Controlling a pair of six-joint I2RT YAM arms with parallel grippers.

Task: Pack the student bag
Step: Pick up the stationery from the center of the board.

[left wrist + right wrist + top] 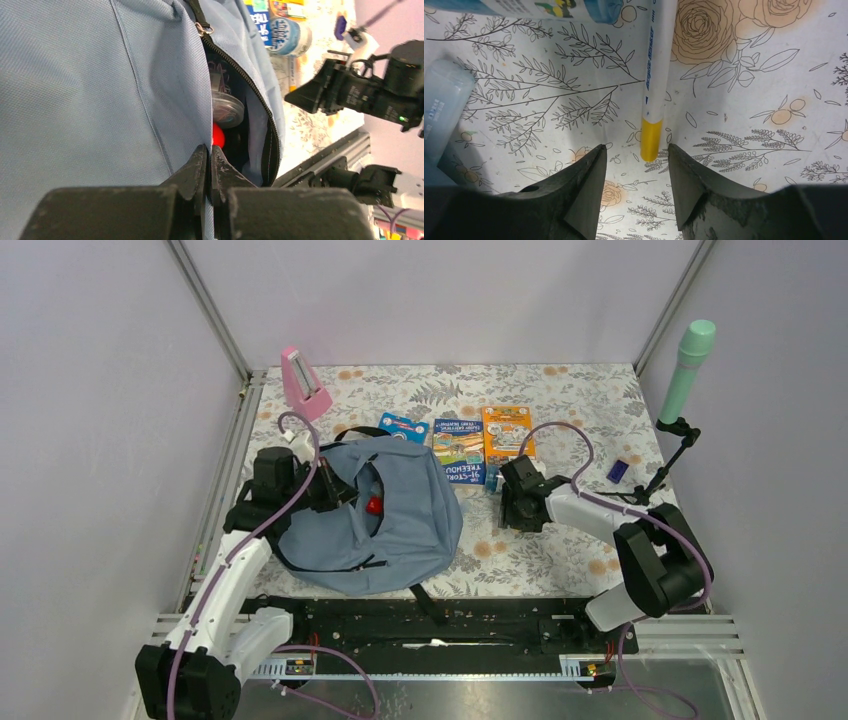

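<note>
The grey-blue student bag (385,525) lies left of centre on the floral table, its zipper mouth open. My left gripper (330,490) is shut on the fabric edge of that opening (209,155) and holds it up. Inside the bag I see a red object (217,135) and a clear round lid (227,107). My right gripper (515,505) is open just above the table. In the right wrist view its fingertips (596,157) stand either side of the yellow cap of a white marker (655,80), which lies flat just beyond them.
Two booklets, blue (458,448) and orange (507,432), and a round blue pack (403,427) lie behind the bag. A pale glue stick (441,107) lies left of the marker. A pink metronome-like item (303,382) stands far left; a green microphone stand (685,375) stands right.
</note>
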